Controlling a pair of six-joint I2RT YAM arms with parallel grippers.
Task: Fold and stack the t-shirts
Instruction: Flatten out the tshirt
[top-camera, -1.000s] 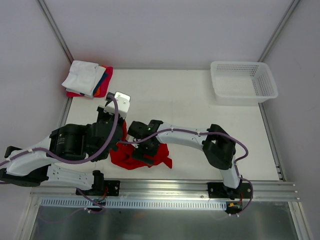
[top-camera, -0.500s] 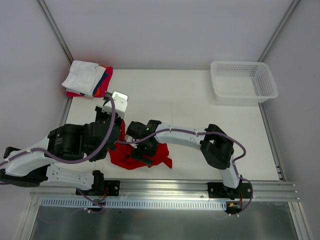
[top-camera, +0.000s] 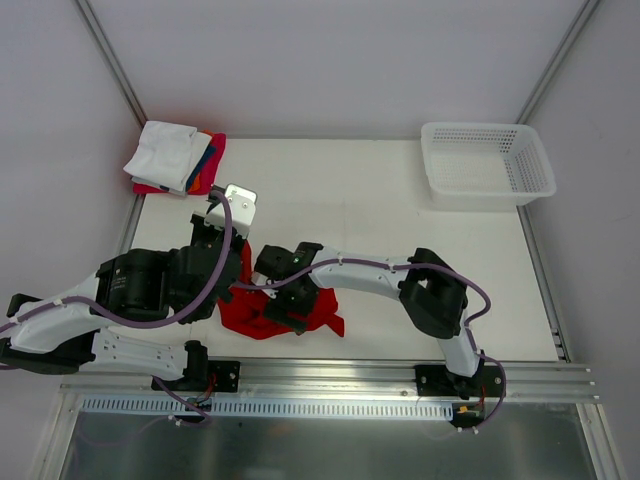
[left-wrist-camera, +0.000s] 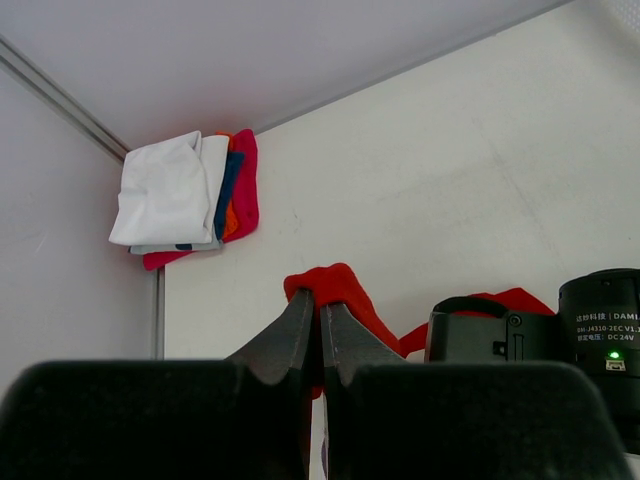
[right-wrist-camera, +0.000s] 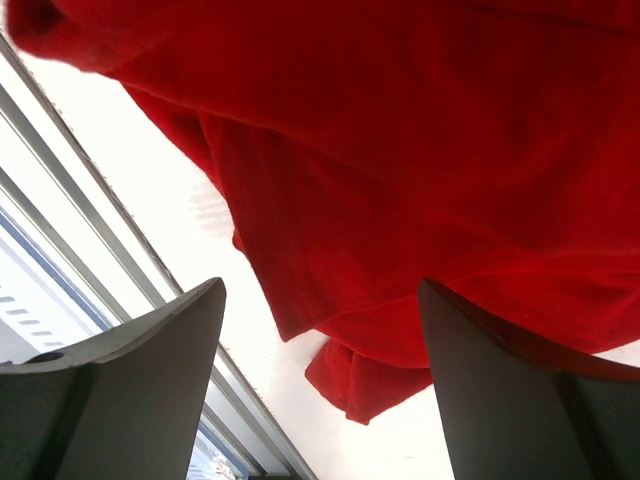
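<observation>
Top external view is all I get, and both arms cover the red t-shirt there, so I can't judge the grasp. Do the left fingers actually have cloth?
Observer: Yes. In the left wrist view the left fingers are shut, with a fold of the red t-shirt pinched at their tips.
Operator: And the right ones?
Observer: In the right wrist view the right fingers stand wide open. Red cloth fills the view beyond the gap, but nothing is clamped between them.
</observation>
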